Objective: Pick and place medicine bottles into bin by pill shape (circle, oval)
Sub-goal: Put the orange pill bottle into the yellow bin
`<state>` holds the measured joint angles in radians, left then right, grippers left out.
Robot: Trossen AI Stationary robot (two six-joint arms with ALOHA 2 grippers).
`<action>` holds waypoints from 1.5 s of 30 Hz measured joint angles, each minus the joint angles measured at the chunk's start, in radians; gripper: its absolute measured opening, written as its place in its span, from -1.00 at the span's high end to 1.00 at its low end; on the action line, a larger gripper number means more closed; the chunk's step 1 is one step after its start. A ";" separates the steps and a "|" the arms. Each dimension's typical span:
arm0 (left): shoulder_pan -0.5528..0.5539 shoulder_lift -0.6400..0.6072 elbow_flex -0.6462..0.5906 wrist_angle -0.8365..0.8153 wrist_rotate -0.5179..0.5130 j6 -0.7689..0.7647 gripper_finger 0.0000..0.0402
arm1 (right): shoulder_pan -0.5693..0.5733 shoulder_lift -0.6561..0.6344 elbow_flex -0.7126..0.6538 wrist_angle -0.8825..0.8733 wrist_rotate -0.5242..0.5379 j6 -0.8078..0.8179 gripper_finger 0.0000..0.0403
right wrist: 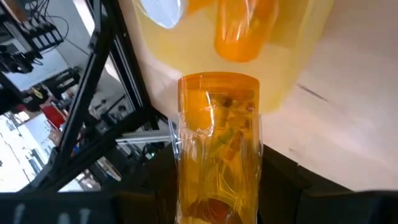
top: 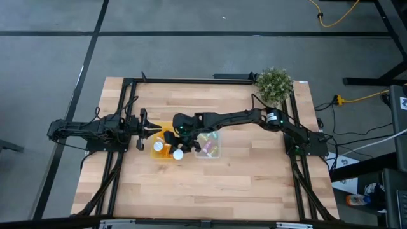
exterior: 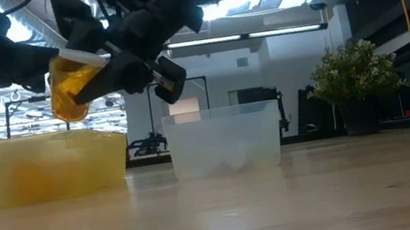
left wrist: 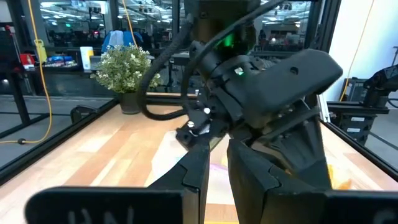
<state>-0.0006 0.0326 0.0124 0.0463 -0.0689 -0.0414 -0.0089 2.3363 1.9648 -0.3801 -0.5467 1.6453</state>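
Note:
My right gripper (top: 180,129) reaches in from the right and is shut on a translucent orange medicine bottle (exterior: 69,90) with pills inside. It holds the bottle above the yellow bin (exterior: 44,164), which also shows in the high view (top: 160,147). Orange bottles (right wrist: 239,31) and a white cap (right wrist: 163,9) lie in that bin. The clear bin (exterior: 226,138) stands beside it with pale bottles (top: 208,143) inside. My left gripper (top: 147,129) waits left of the yellow bin, its fingers (left wrist: 194,183) a little apart and empty. My right gripper pinches the orange bottle's sides (right wrist: 217,180) between its two fingers, near its white-capped end (exterior: 83,55). The fingers slant down toward the table's left and lie along the bottle. The bottle is lifted clear and tilted, its base (right wrist: 219,81) pointing down past the fingertips toward the yellow bin.
A green potted plant (top: 274,84) stands at the table's far right corner. Bare wood (top: 210,184) lies in front of the bins toward the near edge. The left arm (top: 89,129) lies along the table's left side, close to the right gripper.

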 joint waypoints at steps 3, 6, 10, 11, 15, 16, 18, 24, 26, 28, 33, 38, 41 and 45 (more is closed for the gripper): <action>0.000 0.000 0.000 0.000 0.000 0.000 0.75 | 0.006 0.000 0.000 0.003 0.023 0.000 0.18; 0.000 0.000 0.000 0.000 0.000 0.000 0.75 | 0.010 0.006 0.000 0.009 0.035 0.000 0.18; 0.000 0.000 0.000 -0.001 0.000 0.000 0.75 | 0.012 0.022 0.000 0.029 0.030 -0.003 0.18; 0.000 0.000 0.000 -0.003 0.000 0.000 0.75 | 0.012 0.025 0.000 0.040 0.022 -0.004 0.18; 0.000 0.000 0.000 -0.007 0.000 0.000 0.75 | 0.014 0.027 0.000 0.056 0.006 -0.004 0.16; 0.000 0.000 0.000 -0.008 0.000 0.000 0.75 | 0.015 0.027 0.000 0.056 0.005 -0.005 0.15; 0.000 0.000 0.000 -0.008 0.000 0.000 0.75 | 0.015 0.027 0.000 0.058 0.004 -0.005 0.09; 0.000 0.000 0.001 -0.008 0.000 0.000 0.75 | 0.015 0.027 0.000 0.063 -0.002 -0.005 -0.11; 0.000 0.000 0.000 -0.008 0.000 0.000 0.75 | 0.014 0.027 0.000 0.065 -0.002 -0.006 -0.16; 0.000 0.000 0.000 -0.008 0.000 0.000 0.75 | 0.014 0.027 0.000 0.065 0.000 -0.007 -0.17; 0.000 0.000 0.001 -0.008 0.000 0.000 0.75 | 0.014 0.027 0.000 0.057 0.004 -0.008 -0.18; 0.000 0.000 0.001 -0.008 0.000 0.000 0.75 | 0.011 0.027 0.000 0.041 0.013 -0.008 -0.18; 0.000 0.000 0.000 -0.008 0.000 0.000 0.75 | 0.009 0.027 0.000 0.029 0.013 -0.008 -0.18; 0.000 0.000 0.000 -0.008 0.000 0.000 0.75 | 0.006 0.027 0.000 0.030 0.026 -0.008 -0.18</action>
<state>-0.0002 0.0326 0.0128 0.0380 -0.0692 -0.0414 -0.0029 2.3631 1.9644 -0.3500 -0.5207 1.6371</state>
